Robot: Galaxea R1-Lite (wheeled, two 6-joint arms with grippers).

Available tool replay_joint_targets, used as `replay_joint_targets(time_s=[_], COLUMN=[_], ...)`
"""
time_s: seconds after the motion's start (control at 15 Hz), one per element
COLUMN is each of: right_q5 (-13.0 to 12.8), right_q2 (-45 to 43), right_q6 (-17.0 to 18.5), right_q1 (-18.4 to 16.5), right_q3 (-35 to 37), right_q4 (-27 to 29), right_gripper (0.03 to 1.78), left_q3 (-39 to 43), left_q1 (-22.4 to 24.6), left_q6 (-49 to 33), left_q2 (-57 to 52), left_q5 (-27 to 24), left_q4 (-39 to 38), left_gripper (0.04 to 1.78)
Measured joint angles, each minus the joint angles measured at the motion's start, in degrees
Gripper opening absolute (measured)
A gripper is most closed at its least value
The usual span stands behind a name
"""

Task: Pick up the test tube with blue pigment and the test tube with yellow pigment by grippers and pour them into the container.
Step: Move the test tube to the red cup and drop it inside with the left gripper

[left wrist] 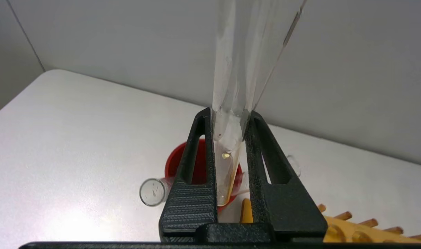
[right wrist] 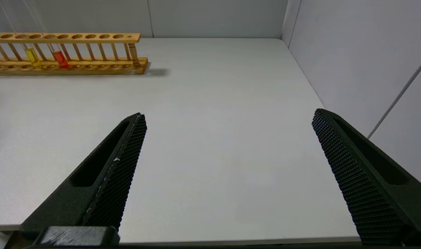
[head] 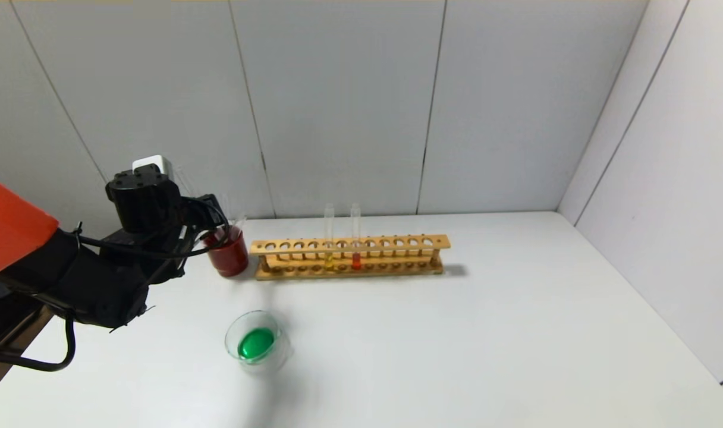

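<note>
My left gripper [head: 217,221] [left wrist: 229,114] is shut on a clear test tube [left wrist: 238,62] with only a yellow trace inside. It holds the tube upright, bottom end over the dark red cup [head: 228,255] [left wrist: 174,164]. A second, empty tube [left wrist: 151,192] leans in that cup. The glass container [head: 278,356] stands near the front, holding green liquid [head: 256,343]. A tube with yellow liquid [head: 329,260] [right wrist: 33,57] stands in the rack. No tube with blue liquid shows. My right gripper [right wrist: 227,116] is open and empty over bare table, out of the head view.
The wooden rack [head: 397,242] [right wrist: 92,36] [left wrist: 352,231] runs along the back of the white table, right of the red cup. A tube with red-orange liquid [head: 356,260] [right wrist: 61,58] stands beside the yellow one. Grey walls close the back and right.
</note>
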Motion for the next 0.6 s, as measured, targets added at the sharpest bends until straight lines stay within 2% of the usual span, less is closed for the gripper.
replay_joint_targets(time_s=[0.2, 0.6], right_q5=[-0.02, -0.02], right_q2=[0.00, 0.00], right_q6=[0.00, -0.02], right_q1=[0.00, 0.00], right_q3=[0.00, 0.00], right_q4=[0.00, 0.00], right_gripper=[1.75, 1.75], left_q3=[-0.02, 1.35], left_q1=[-0.05, 0.00], left_q6=[0.09, 2.17], left_q2=[1.93, 3.64], left_q5=[0.15, 0.24], left_q4=[-0.89, -7.69], left_gripper=[0.31, 0.31])
